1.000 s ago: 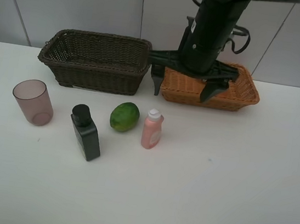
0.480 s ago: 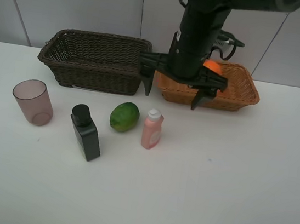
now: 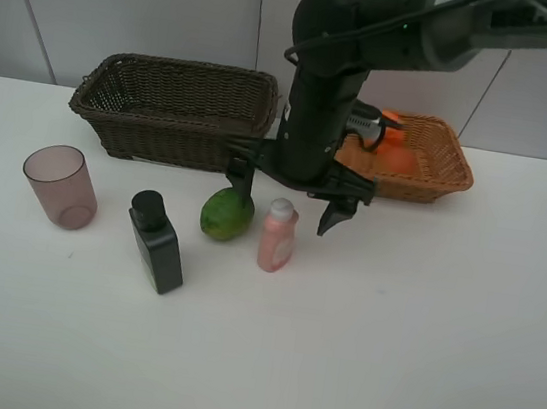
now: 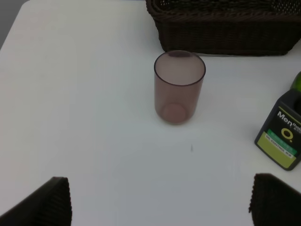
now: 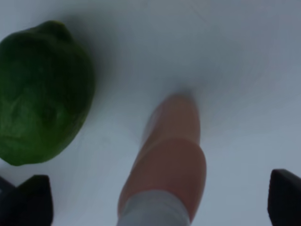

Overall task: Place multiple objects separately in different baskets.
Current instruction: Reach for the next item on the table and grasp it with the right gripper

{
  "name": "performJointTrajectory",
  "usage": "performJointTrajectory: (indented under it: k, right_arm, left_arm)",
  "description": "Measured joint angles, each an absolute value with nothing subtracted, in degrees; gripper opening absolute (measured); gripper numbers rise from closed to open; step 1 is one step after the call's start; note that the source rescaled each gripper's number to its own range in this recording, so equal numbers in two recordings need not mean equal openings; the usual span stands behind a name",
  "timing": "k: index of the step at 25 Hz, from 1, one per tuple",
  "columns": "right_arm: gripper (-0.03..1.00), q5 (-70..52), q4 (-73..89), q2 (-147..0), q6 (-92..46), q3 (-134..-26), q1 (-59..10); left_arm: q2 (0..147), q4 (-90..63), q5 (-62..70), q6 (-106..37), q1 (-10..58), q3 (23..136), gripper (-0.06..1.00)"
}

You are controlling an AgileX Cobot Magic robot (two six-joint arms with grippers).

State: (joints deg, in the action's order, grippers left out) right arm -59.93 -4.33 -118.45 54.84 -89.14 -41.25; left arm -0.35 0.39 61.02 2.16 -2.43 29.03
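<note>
The table (image 3: 404, 363) is white. The dark brown basket (image 3: 170, 110) and the orange-tan basket (image 3: 444, 172) have a woven pattern. The cup (image 3: 59, 186) is translucent mauve. The flat bottle (image 3: 159, 248) is blackish-green with a black cap, the oval fruit (image 3: 222, 216) is green, and the small bottle (image 3: 277, 240) is pink with a white cap.

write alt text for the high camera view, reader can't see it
A black robot arm reaches down over a white table, jaws open wide above a pink bottle beside a green fruit. A mauve cup and dark bottle sit further left; behind are a dark basket and a tan basket holding orange fruit.
</note>
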Motion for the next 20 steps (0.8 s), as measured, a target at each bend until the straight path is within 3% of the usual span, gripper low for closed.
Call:
performJointTrajectory:
  k: [20]
  right_arm:
    - [0.97, -58.62, -5.08, -122.8, 53.55, -89.14, -41.25]
  left_arm:
    - [-0.35, 0.39, 61.02, 2.16, -2.43, 29.03, 0.98]
